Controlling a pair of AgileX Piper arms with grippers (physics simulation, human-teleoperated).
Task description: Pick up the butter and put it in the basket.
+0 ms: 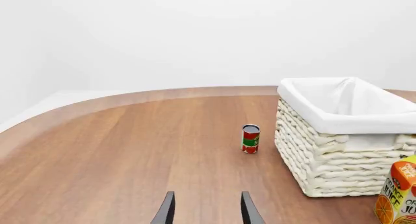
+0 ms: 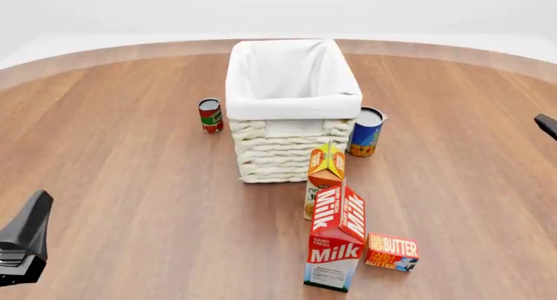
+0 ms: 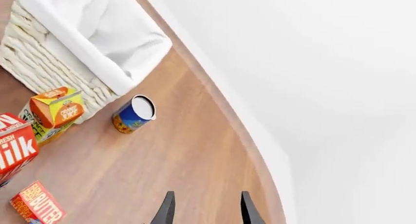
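The butter (image 2: 392,252) is a small flat red-and-orange box lying on the table at the front, just right of the milk carton; it also shows in the right wrist view (image 3: 38,203). The white wicker basket (image 2: 283,153) stands at the table's middle, its liner folded over the rim; it shows in both wrist views (image 1: 325,156) (image 3: 46,73). My left gripper (image 1: 206,212) is open and empty, low at the front left (image 2: 22,248), far from the butter. My right gripper (image 3: 205,209) is open and empty at the right edge (image 2: 546,125), well away from the butter.
A tall red milk carton (image 2: 335,248) and an orange juice carton (image 2: 325,176) stand between the butter and the basket. A red can (image 2: 210,115) stands left of the basket, a blue can (image 2: 366,132) to its right.
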